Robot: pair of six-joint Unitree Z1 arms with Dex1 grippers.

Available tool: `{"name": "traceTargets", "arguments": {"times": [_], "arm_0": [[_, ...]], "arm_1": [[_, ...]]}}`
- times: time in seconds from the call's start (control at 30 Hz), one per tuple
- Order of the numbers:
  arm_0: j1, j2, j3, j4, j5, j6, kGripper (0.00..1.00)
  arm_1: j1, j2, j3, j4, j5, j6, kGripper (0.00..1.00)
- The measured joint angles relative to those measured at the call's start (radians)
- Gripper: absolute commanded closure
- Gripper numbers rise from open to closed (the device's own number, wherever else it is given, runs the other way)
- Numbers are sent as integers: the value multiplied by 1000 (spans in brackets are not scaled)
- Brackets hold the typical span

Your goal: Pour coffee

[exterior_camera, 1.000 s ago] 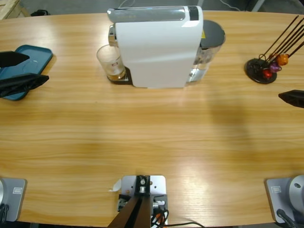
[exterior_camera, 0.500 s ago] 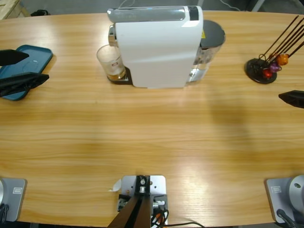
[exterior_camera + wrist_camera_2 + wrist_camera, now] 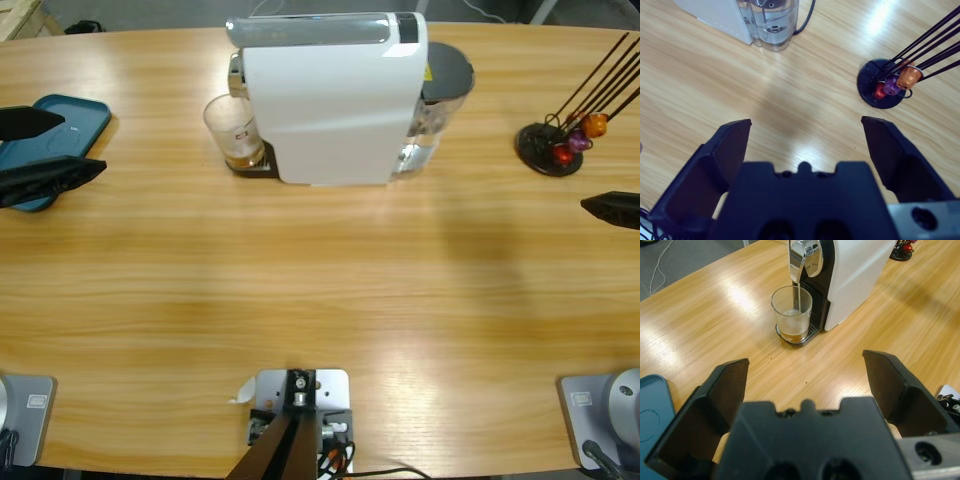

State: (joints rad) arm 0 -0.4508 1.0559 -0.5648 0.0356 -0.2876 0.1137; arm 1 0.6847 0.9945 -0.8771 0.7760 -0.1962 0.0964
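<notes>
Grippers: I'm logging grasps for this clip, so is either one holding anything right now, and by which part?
Nothing is held. The left gripper and the right gripper both stand open over bare table, and the glass sits alone under the coffee machine's spout.

Left hand (image 3: 807, 390): matte black plastic; two broad, flat, wedge-shaped jaws with angled inner faces, rising either side of a black moulded body. Body top edge notched, with a small central bump; two round recesses at the lower edge. Pale grey metal bracket with one round hole at the lower right of the frame.

Right hand (image 3: 807, 147): same pattern, black jaws and body, grey bracket at lower right.
</notes>
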Motion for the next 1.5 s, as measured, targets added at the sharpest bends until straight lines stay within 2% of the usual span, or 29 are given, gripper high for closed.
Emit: {"name": "traceTargets", "arguments": {"times": [0.83,1.1,1.3,1.5], "arm_0": [[-17,0,13,2,38,-51,4],[-19,37,30,-33,4,46,4],[-19,83,17,-53,38,-79,9],[0,83,-8,-54,48,-62,8]], "arm_1": [[0,0,0,0,1,0,0],[0,1,0,0,5,0,0],[0,1,0,0,5,0,0],[0,1,0,0,6,0,0]]}}
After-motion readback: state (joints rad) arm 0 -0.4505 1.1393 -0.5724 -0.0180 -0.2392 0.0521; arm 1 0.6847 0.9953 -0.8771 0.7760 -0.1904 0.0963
